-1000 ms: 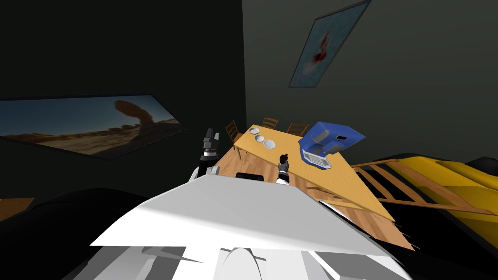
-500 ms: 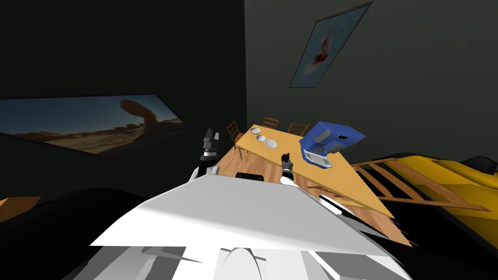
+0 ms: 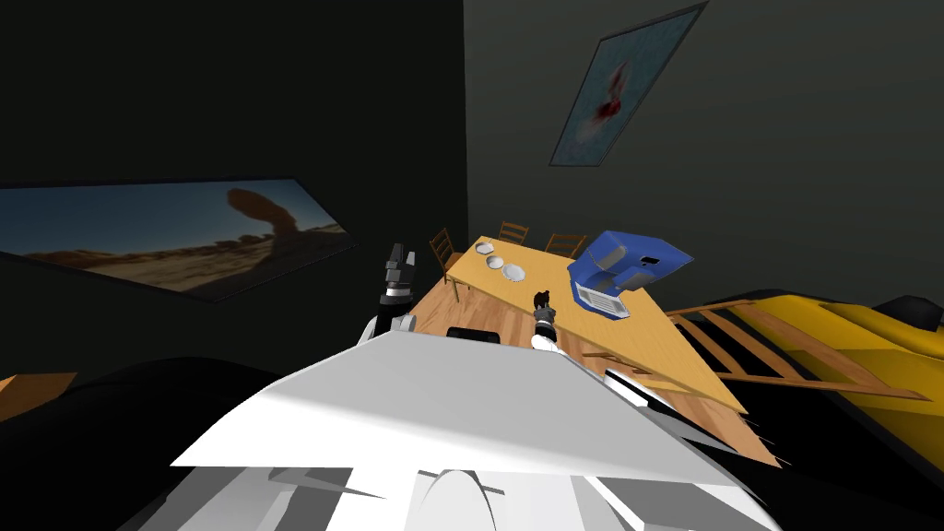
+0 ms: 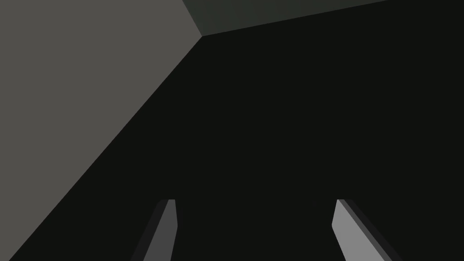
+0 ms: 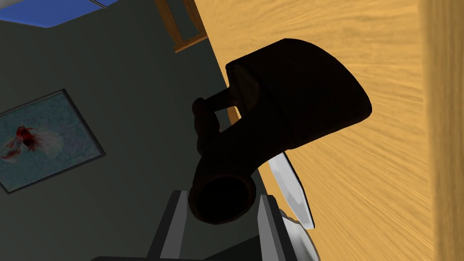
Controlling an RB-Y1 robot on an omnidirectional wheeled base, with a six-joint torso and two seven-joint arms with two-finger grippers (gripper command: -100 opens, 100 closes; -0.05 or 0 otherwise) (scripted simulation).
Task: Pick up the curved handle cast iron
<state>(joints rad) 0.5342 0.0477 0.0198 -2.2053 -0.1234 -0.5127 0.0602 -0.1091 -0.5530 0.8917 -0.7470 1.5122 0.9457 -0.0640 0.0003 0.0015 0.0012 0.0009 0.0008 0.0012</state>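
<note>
The cast iron piece is a dark, almost black body with a curved handle that ends in a round butt. It hangs just over the wooden table; I cannot tell if it touches the top. My right gripper is shut on the handle's butt, one finger pressing each side. In the head view the right gripper is over the table's near part, with the cast iron as a small black shape at its tip. My left gripper is raised off the table's left side, and its fingers stand wide open on nothing.
Three white plates lie toward the far end of the long table, with a plate edge close beside the handle. A blue box-like object stands at the right. Wooden chairs line the far side. A yellow object lies to the right.
My right fingers have drawn in onto the handle. The head view shifted slightly a second ago and has held still since. The left arm has not moved.
</note>
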